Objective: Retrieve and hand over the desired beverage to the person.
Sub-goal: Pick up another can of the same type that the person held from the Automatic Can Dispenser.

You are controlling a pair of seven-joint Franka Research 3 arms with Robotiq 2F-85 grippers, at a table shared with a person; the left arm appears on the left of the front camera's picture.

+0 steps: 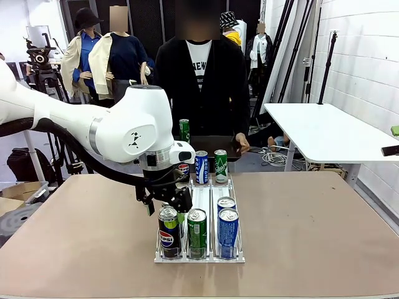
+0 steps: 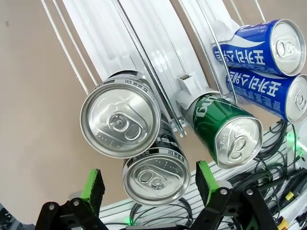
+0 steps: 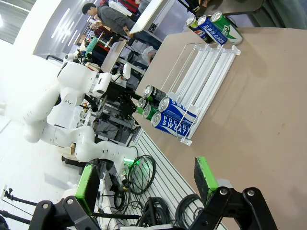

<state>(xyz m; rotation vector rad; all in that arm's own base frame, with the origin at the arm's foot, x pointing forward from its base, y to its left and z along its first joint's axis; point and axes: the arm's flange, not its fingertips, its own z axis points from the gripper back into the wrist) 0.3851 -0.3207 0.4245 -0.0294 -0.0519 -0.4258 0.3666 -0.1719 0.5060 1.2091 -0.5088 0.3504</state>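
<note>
Front view: the left gripper (image 1: 167, 207) hangs just over the near left lane of a white wire rack (image 1: 199, 258) at mid-table (image 1: 312, 224). Its fingers are spread above a black Pepsi can (image 1: 169, 232). The arm's bulky wrist hides the lane behind that can and part of the leftmost of three cans at the far end (image 1: 201, 167). A green can (image 1: 197, 232) and a blue can (image 1: 227, 232) stand in the neighbouring lanes, with a second blue top just behind. The person (image 1: 199, 81) stands at the far side, one hand (image 1: 241, 143) resting on a dark object too dim to identify. A lone green can (image 1: 184, 129) stands beside it.

In the left wrist view, the green pads (image 2: 93, 184) flank a black can's top with a gap on each side, pinching nothing. A second black can (image 2: 120, 125) looms just past it. Which drink is wanted cannot be told.

In the right wrist view, the right gripper (image 3: 146, 179) is spread wide and empty, off the table's edge and well away from the rack (image 3: 206, 67). The background there is cluttered and hard to read.
</note>
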